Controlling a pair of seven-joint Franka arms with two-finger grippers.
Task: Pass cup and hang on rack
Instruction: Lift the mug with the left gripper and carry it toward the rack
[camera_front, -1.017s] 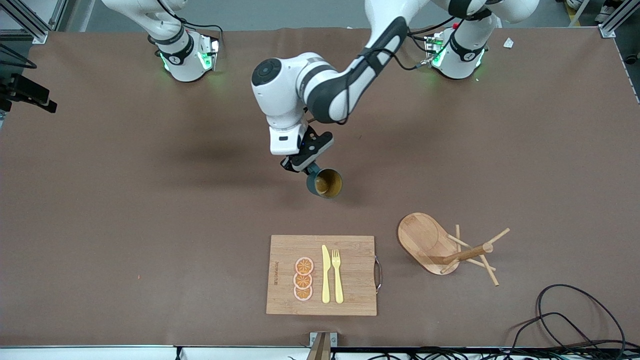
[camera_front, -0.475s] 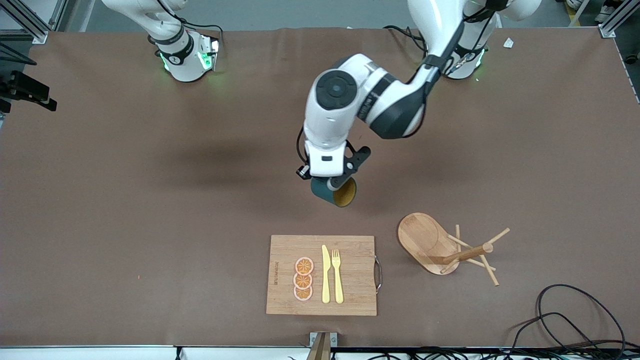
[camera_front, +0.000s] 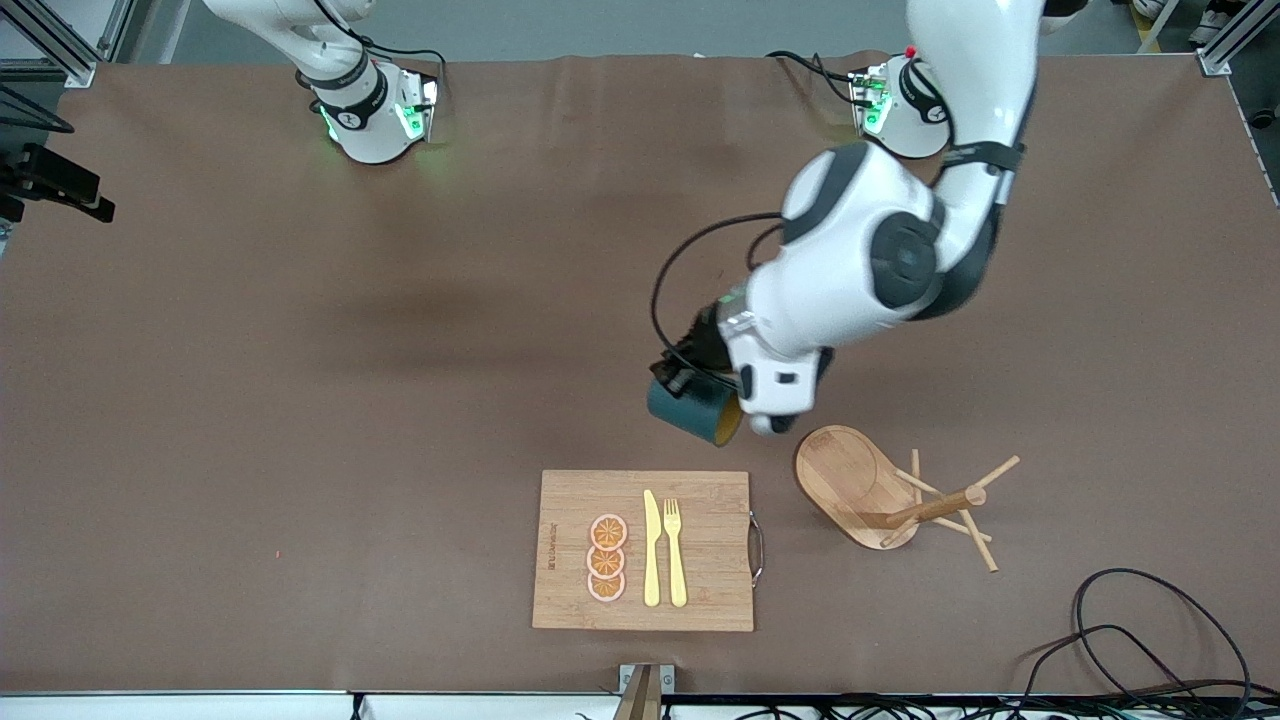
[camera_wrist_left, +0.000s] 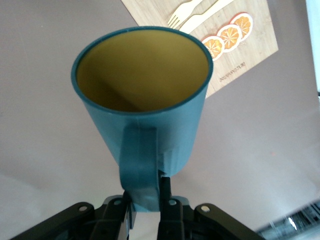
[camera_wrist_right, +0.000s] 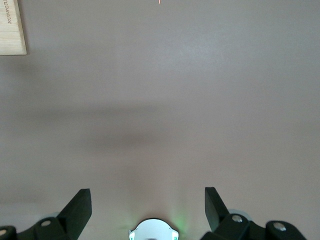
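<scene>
Left gripper (camera_front: 700, 385) clamped on the cup's (camera_front: 692, 411) handle (camera_wrist_left: 140, 167), cup tilted in the air over bare table; rack (camera_front: 880, 492) on the table just off the gripper toward the left arm's end; board (camera_front: 645, 550) sits below it, nearer the camera; right gripper (camera_wrist_right: 148, 200) waits over bare table, fingers (camera_wrist_right: 80, 207) spread wide, nothing between them.

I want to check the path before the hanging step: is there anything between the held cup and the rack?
Nothing visible. The left gripper, shut on the cup's handle, holds it over bare table beside the rack. The board lies nearer the camera, off that path. The right gripper waits, open.
</scene>
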